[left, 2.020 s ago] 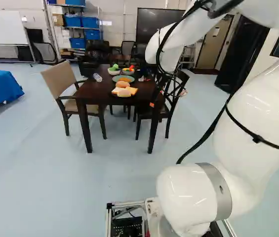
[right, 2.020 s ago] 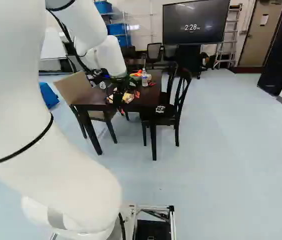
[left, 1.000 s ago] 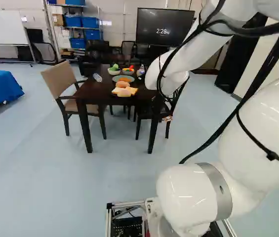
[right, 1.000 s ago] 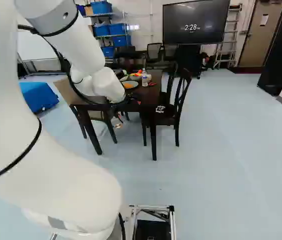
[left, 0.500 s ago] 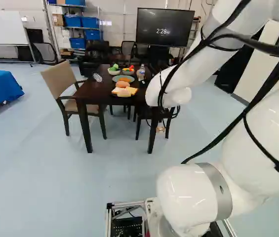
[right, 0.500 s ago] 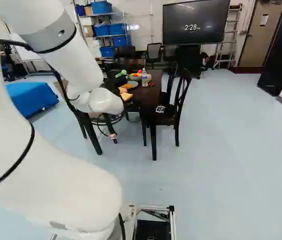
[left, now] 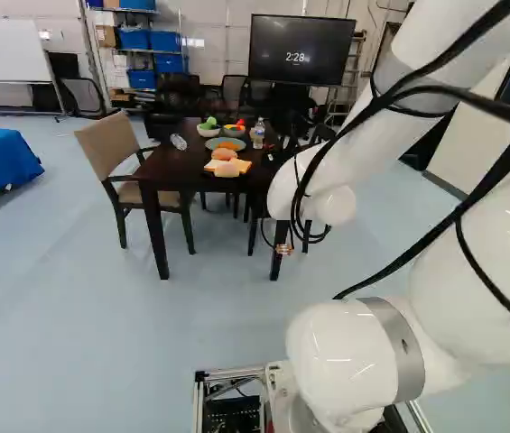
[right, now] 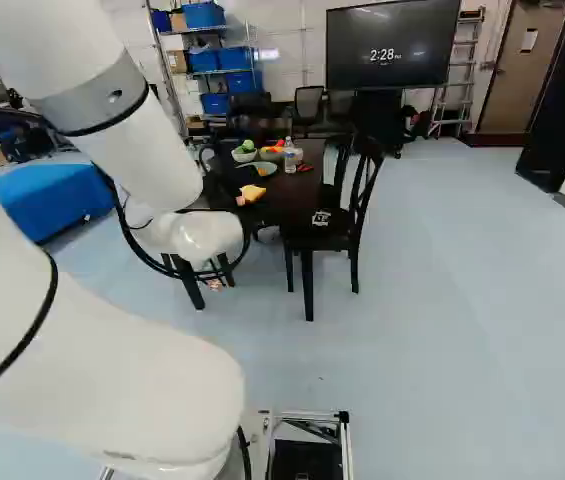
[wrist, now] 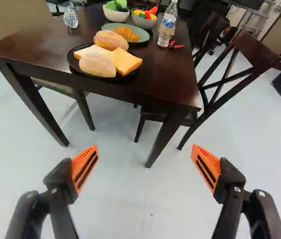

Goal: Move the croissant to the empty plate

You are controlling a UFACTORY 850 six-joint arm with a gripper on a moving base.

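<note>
**Arm drawn back from the table, end effector open**

The white arm [left: 363,135] has pulled back toward the base over the last two seconds. The end effector [wrist: 144,149], earlier in among the food at the near part of the surface [wrist: 170,74], is now short of it. The base has stayed put, and so has the food.

Its two orange-padded fingers stand wide apart with nothing between them; floor shows through the gap.

There is one croissant [wrist: 126,33], lying on the one green plate [wrist: 142,36]. Just on the near side of that is one black plate [wrist: 72,62] with four pieces of bread: a brown roll [wrist: 111,40], a pale bun [wrist: 98,64], a white slice [wrist: 88,51] and a yellow slice [wrist: 126,60].

Beyond are two bowls, one with green pieces [wrist: 115,15], one with mixed colours [wrist: 142,22]. One water bottle [wrist: 167,25], one small red item [wrist: 176,47] and one clear plastic object [wrist: 70,17] share the surface. Beside it stand one beige chair [left: 106,144] and two dark chairs [right: 337,237].
</note>
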